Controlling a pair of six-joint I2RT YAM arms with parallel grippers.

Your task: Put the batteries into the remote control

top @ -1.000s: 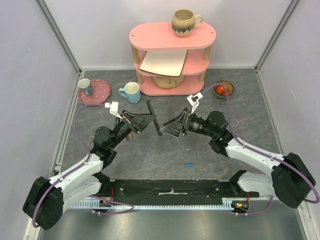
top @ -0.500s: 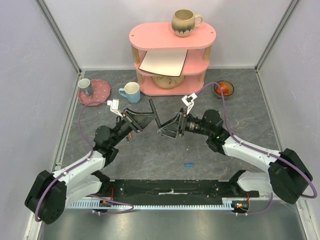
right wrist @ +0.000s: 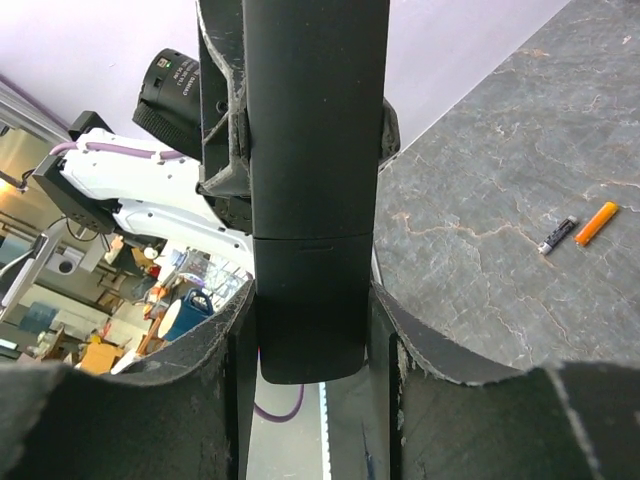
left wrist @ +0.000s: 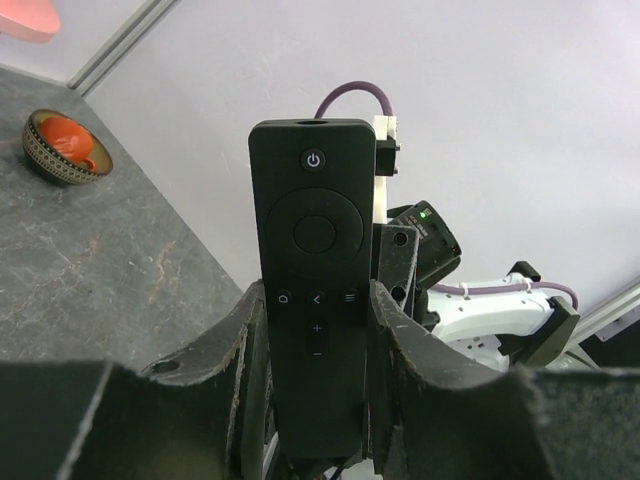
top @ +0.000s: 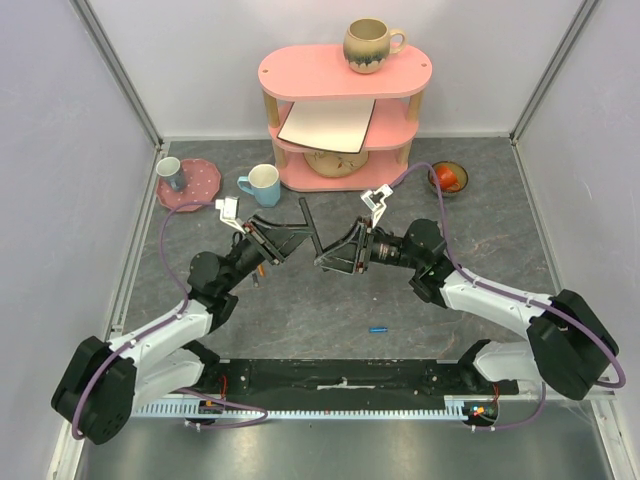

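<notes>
The remote control (left wrist: 315, 250) is a slim black bar held up off the table, buttons facing the left wrist camera. My left gripper (left wrist: 315, 300) is shut on its lower half. From the other side, my right gripper (right wrist: 312, 300) has its pads against both edges of the remote control's (right wrist: 315, 150) plain back end. In the top view the two grippers meet at the remote control (top: 311, 230) mid-table. A blue battery (top: 377, 328) lies near the front. An orange battery (right wrist: 596, 223) and a dark battery (right wrist: 557, 235) lie side by side on the table.
A pink shelf (top: 340, 110) with a mug (top: 370, 45) on top stands at the back. A blue mug (top: 263, 184) and a pink plate (top: 200, 190) with a cup sit back left. A small bowl (top: 447, 178) with something red sits back right.
My right gripper moved left onto the remote control and narrowed its jaws from wide open to its edges. The left arm shifted slightly, still holding the remote.
</notes>
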